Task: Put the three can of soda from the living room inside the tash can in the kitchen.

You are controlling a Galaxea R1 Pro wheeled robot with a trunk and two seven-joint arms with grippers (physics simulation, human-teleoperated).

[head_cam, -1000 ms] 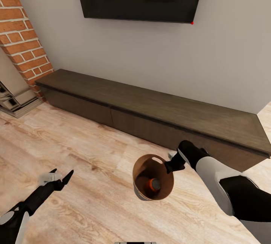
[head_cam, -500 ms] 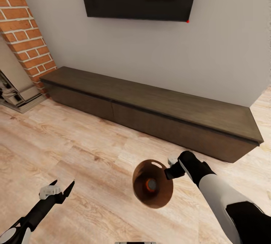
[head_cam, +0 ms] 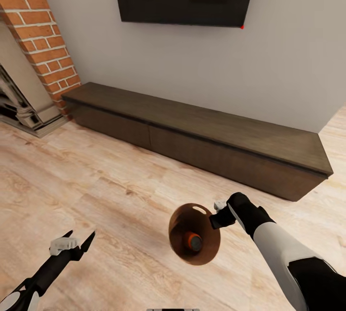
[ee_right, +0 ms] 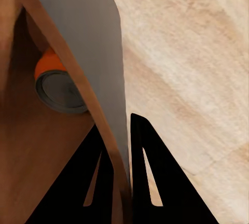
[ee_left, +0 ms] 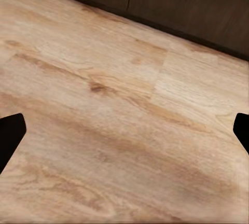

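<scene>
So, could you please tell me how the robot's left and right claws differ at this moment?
The left claw is open and empty above the wood floor; the right claw is shut on the trash can rim, with an orange soda can inside. Both have black fingers.

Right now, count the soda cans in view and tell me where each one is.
1. An orange soda can lies inside the trash can, which the right end effector holds by the rim. More cans may be hidden deeper inside.
</scene>
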